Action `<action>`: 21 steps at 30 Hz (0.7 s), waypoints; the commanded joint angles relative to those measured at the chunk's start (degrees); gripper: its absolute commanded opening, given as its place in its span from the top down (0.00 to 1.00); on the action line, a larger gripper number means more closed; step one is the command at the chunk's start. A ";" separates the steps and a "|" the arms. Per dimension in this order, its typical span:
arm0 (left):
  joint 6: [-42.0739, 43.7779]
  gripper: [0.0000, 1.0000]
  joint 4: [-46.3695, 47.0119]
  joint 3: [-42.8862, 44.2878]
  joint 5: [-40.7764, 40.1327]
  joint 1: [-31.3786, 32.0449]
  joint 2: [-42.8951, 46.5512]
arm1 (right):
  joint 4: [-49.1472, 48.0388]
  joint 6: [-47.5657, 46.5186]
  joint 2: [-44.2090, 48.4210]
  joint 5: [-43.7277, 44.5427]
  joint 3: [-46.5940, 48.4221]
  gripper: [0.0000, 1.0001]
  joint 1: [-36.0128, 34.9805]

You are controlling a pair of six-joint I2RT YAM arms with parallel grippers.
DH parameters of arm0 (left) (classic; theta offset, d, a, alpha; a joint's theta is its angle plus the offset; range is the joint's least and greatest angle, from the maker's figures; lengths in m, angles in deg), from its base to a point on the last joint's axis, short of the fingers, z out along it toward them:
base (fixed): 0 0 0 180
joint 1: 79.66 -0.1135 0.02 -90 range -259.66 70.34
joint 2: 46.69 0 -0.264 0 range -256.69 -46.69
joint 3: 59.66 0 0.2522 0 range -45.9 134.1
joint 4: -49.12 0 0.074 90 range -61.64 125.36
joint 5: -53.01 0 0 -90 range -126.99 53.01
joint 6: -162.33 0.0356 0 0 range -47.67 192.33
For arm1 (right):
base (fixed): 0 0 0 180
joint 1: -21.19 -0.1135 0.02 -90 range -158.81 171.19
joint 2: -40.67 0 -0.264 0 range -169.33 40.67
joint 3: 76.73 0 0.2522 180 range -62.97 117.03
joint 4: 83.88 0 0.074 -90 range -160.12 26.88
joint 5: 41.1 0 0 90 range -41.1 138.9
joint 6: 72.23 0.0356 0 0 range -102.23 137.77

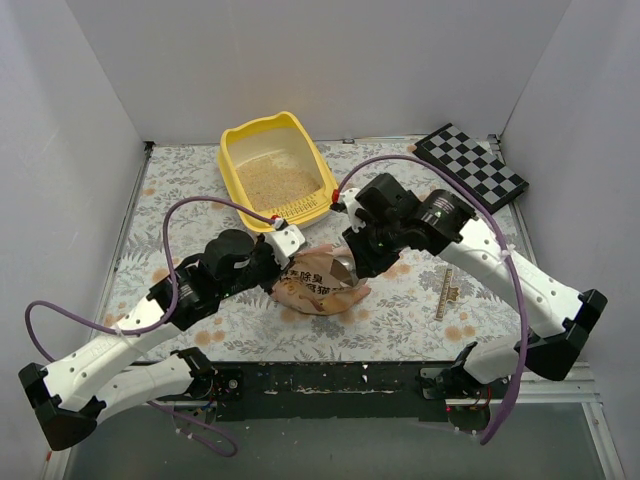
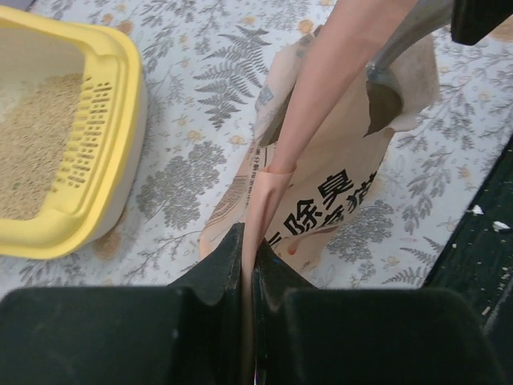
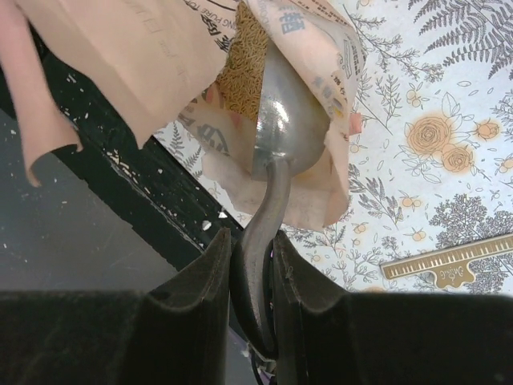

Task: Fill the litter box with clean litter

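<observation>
Bag (image 2: 337, 200): orange-pink, mouth open.
Left gripper (image 2: 247, 269): pinching bag's edge.
Right gripper (image 3: 252, 250): gripping scoop (image 3: 288, 120) handle, bowl inside bag.
Litter box (image 1: 262, 127): eleven o'clock from bag, holding beige litter (image 1: 280, 182).

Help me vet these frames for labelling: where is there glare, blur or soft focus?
Top external: even light, sharp throughout. Left wrist: the left pincer and the pinched edge of the crinkled orange-pink printed bag look soft. Right wrist: mild glare on the bowl of the silver metal scoop.
</observation>
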 commanded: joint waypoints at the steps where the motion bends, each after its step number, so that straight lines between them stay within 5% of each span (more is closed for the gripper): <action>1: 2.79 1.00 -1.72 5.14 -15.18 0.36 1.55 | 1.97 4.04 -2.83 0.96 5.20 0.99 0.83; 10: 9.47 1.00 -5.16 11.82 -23.29 0.36 5.15 | 1.89 3.61 -13.38 -8.52 12.33 0.99 1.80; 21: 3.16 1.00 -1.74 -0.38 -11.61 0.36 10.86 | -5.31 2.20 -18.05 -19.51 5.05 0.99 2.68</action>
